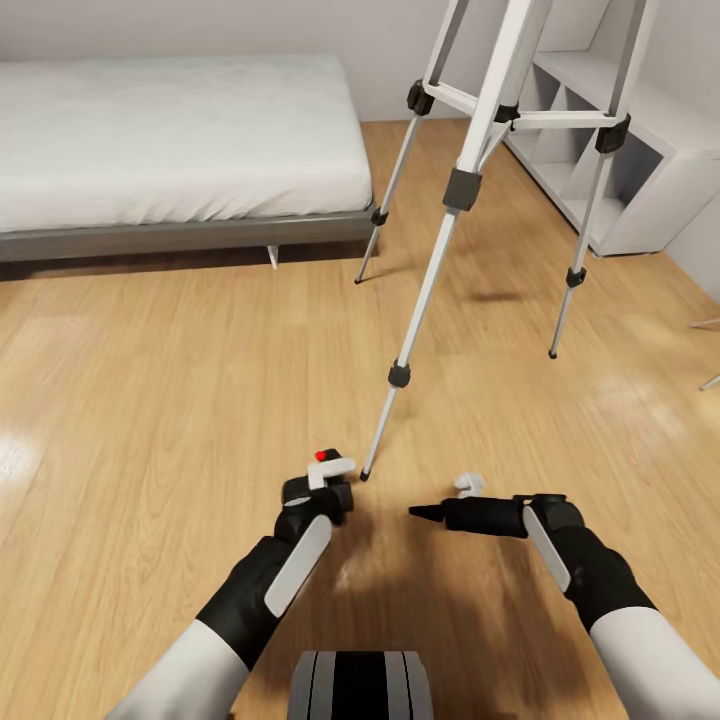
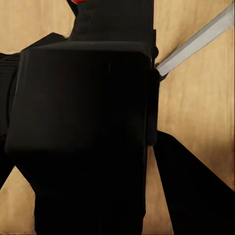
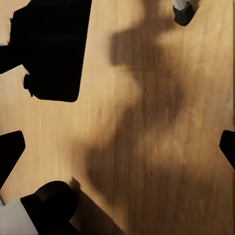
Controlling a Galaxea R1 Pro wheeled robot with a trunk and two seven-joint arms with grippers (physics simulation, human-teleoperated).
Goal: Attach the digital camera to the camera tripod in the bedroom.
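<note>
Left gripper (image 1: 330, 478) clamped on the digital camera (image 1: 322, 492) just beside a camera tripod (image 1: 470, 180) foot, right gripper (image 1: 440, 505) spread wide, holding nothing, above wood floor (image 1: 150, 400).

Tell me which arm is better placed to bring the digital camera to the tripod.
The left. Its gripper already holds the digital camera, close to the near foot of the camera tripod. The right gripper is open and holds nothing above the wood floor.

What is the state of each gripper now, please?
Left gripper: shut on the digital camera.
Right gripper: open, holding nothing.
</note>
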